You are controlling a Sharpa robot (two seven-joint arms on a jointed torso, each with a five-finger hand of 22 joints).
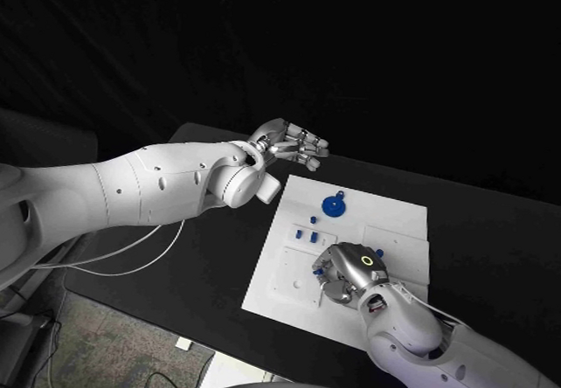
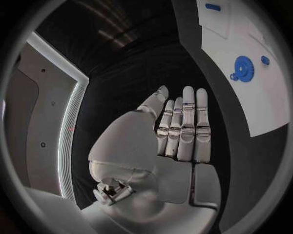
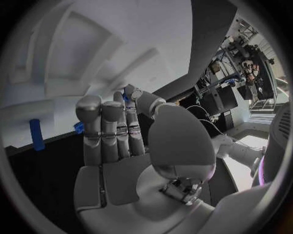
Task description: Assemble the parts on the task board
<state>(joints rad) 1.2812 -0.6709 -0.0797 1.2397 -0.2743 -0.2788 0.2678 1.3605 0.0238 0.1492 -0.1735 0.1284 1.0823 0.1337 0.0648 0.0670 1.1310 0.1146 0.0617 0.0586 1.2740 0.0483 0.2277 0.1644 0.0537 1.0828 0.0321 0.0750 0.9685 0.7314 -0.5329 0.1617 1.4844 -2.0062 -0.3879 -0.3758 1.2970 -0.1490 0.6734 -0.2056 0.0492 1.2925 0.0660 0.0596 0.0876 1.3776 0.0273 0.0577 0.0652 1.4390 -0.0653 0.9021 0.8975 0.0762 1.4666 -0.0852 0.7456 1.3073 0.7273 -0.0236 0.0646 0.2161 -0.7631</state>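
Note:
The white task board (image 1: 399, 219) lies mid-table. On its far part sits a blue gear (image 1: 336, 206), which the left wrist view also catches (image 2: 243, 68). Small blue parts (image 1: 301, 235) stand near the board's left middle. My right hand (image 1: 347, 273) is low over the board's near middle. In the right wrist view its thumb and a fingertip pinch a small blue part (image 3: 125, 97), with the other fingers lying side by side. My left hand (image 1: 291, 147) hovers beyond the board's far left corner, fingers straight (image 2: 183, 127), holding nothing.
A blue peg (image 3: 36, 134) and another small blue piece (image 3: 79, 127) stand on the board ahead of the right hand. One more blue piece (image 1: 381, 253) lies just right of that hand. The black table (image 1: 505, 249) extends around the board.

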